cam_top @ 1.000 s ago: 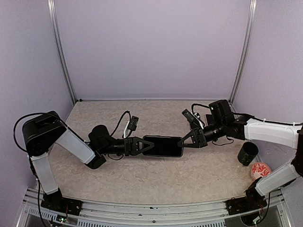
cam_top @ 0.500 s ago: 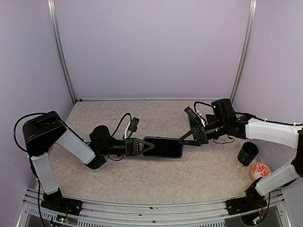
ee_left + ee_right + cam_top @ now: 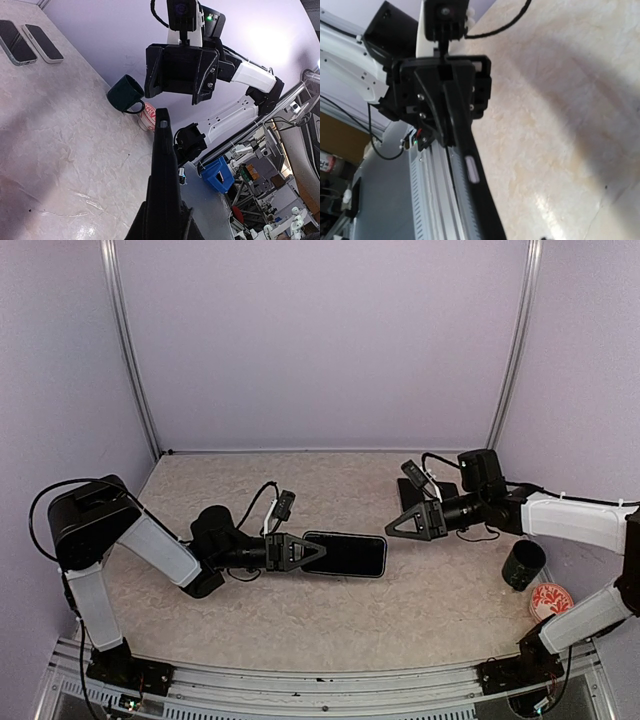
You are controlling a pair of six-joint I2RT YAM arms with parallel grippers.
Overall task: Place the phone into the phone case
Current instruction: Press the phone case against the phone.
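A black phone [image 3: 347,554] hangs level well above the table's middle, and my left gripper [image 3: 313,552] is shut on its left end. The left wrist view looks along its thin edge [image 3: 164,175], which is clamped between my fingers [image 3: 150,227]. My right gripper [image 3: 392,531] stands open a short gap to the right of the phone's free end, holding nothing. It faces the left wrist camera [image 3: 180,72]. In the right wrist view the phone's edge [image 3: 476,192] runs back to the left gripper [image 3: 445,85]. Two flat, pale-rimmed, phone-sized things [image 3: 30,42] lie far off. I cannot tell if either is the phone case.
A dark green mug [image 3: 523,564] stands at the right, also in the left wrist view [image 3: 125,92]. A red-and-white patterned round thing [image 3: 549,600] lies just in front of it. The metal rail [image 3: 320,680] runs along the table's near edge.
My right gripper opened, let go of the phone's right end and drew back to the right. The left gripper and the phone stayed where they were.
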